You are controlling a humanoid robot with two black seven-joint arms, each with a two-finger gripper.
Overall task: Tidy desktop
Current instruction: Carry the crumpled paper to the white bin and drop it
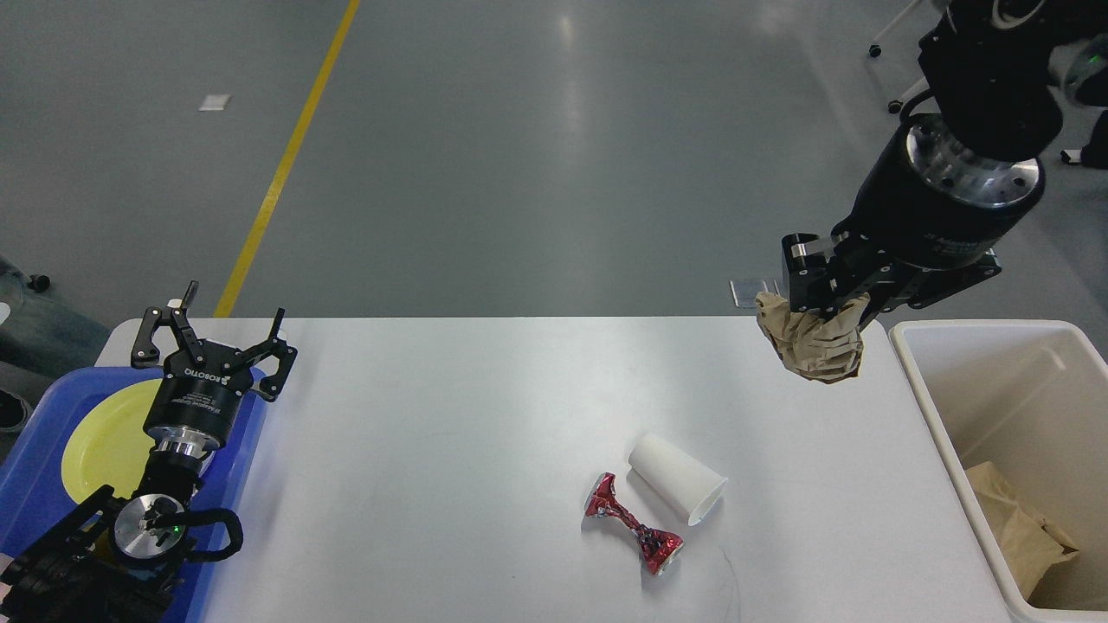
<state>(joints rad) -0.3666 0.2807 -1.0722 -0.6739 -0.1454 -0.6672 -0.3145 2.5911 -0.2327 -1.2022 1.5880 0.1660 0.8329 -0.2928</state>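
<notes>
Here, L to R: blue tray (pixel 35 484) w/ yellow plate (pixel 104 441) at bench (pixel 450 433) left edge; left gripper (pixel 214 333) above it, fingers spread, empty. Mid-bench open. Right of centre, crushed red can (pixel 632 526) just beside tipped white paper cup (pixel 677 490). Right gripper (pixel 818 316) raised over far right bench edge, fingers pinching crumpled brown paper (pixel 814 346). Cream bin (pixel 952 415) beside bench holds brown paper.

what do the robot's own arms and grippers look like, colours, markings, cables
Both arms are black with silver metal flanges at the wrist joints. The left gripper has skeletal black linkage fingers and white lettering on its round body; a black cable loops near its wrist. The right gripper has a thick black cylindrical body with faint lettering.
</notes>
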